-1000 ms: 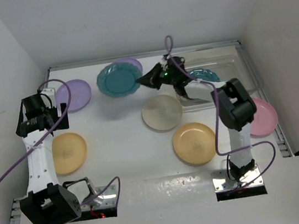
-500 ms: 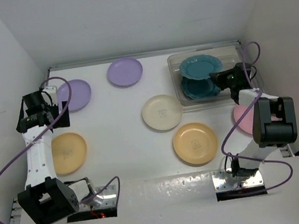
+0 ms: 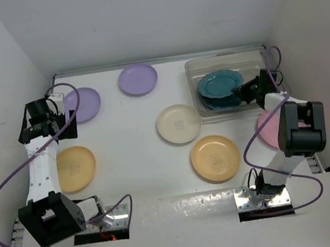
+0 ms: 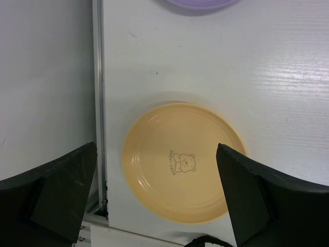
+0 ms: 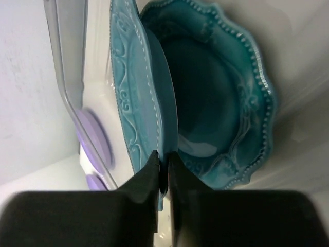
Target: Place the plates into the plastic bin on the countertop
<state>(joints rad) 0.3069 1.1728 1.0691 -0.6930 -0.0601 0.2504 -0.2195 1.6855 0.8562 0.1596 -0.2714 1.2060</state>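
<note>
My right gripper [image 3: 245, 91] is shut on the rim of a dark teal scalloped plate [image 3: 221, 82] and holds it tilted inside the clear plastic bin [image 3: 223, 59], over the second teal plate [image 3: 213, 101]. In the right wrist view the jaws [image 5: 163, 165] pinch the held plate's [image 5: 139, 103] edge, with the lower teal plate [image 5: 226, 98] behind. My left gripper [image 3: 60, 121] is open and empty above a yellow-orange plate [image 3: 76, 168], which shows between its fingers in the left wrist view [image 4: 182, 162]. On the countertop lie two lavender plates [image 3: 138, 79] [image 3: 85, 104], a cream plate [image 3: 178, 124], another yellow-orange plate [image 3: 215, 158], and a pink plate [image 3: 269, 132] partly hidden by my right arm.
White walls close in the left, back and right sides. A metal rail [image 4: 97, 103] runs along the left wall beside the yellow plate. The bin's clear wall [image 5: 64, 77] stands close to the left of the held plate.
My right arm has carried the teal plate from the far middle of the countertop to the bin and lowered it over the other teal plate. The left arm has barely moved.
</note>
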